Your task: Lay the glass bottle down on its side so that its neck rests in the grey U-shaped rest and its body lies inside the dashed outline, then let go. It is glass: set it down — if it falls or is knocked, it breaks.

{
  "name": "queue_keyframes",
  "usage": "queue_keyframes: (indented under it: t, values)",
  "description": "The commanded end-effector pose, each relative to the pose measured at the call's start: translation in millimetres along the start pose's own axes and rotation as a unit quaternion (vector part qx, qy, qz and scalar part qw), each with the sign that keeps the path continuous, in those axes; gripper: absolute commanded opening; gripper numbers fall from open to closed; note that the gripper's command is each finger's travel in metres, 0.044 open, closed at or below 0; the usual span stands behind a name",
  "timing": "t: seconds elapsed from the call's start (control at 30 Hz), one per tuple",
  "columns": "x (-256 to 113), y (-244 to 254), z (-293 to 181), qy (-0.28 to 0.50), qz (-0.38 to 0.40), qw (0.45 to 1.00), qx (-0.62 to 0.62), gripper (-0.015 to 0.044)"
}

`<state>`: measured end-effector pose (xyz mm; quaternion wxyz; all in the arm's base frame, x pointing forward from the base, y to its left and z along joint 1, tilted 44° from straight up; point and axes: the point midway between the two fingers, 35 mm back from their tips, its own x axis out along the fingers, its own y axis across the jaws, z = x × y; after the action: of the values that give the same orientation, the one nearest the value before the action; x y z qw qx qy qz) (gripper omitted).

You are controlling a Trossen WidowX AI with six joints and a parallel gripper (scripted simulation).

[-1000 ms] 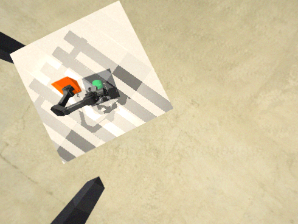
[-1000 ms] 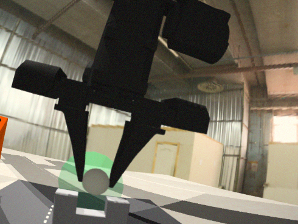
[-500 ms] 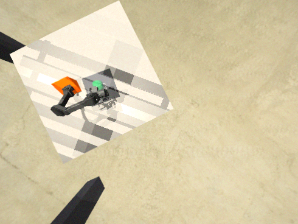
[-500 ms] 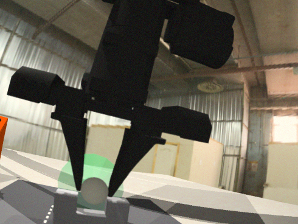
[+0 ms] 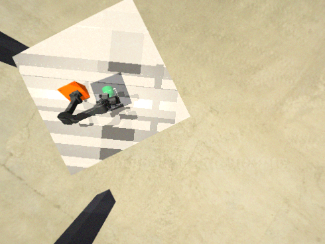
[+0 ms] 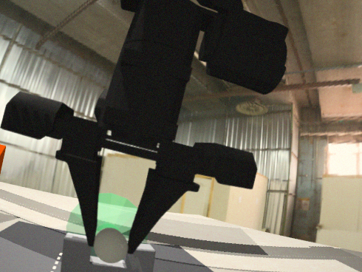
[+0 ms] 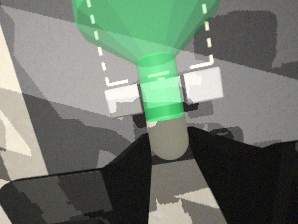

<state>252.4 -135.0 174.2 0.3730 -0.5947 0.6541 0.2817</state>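
Note:
The green glass bottle (image 5: 107, 90) (image 6: 78, 221) (image 7: 150, 30) lies roughly level on its side. My gripper (image 6: 111, 248) (image 7: 168, 136) is shut on its grey cap end, one finger on each side. The neck passes between the two uprights of the U-shaped rest (image 6: 74, 256) (image 7: 205, 86), low in the notch; whether it touches the bottom is hidden. The bottle's body is over the dashed outline (image 7: 202, 65) (image 6: 57, 259), whose side lines show through the glass in the wrist view. Whether the body touches the surface below cannot be told.
A dark grey mat (image 5: 113, 80) (image 6: 31, 240) lies under the rest and outline. An orange block (image 5: 71, 89) (image 6: 1, 157) stands beside the arm's base, left of the mat in the top view. Striped shadows cross the pale table top (image 5: 89, 40).

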Motion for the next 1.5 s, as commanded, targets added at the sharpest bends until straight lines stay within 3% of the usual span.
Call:
queue_keyframes:
  t: [0.0,1.47]
  values:
    - [1.4,-1.6,0.9,0.000,-0.001,1.000,-0.001,0.0111]
    - [8.6,-2.2,1.1,0.012,0.004,1.000,0.002,0.0111]
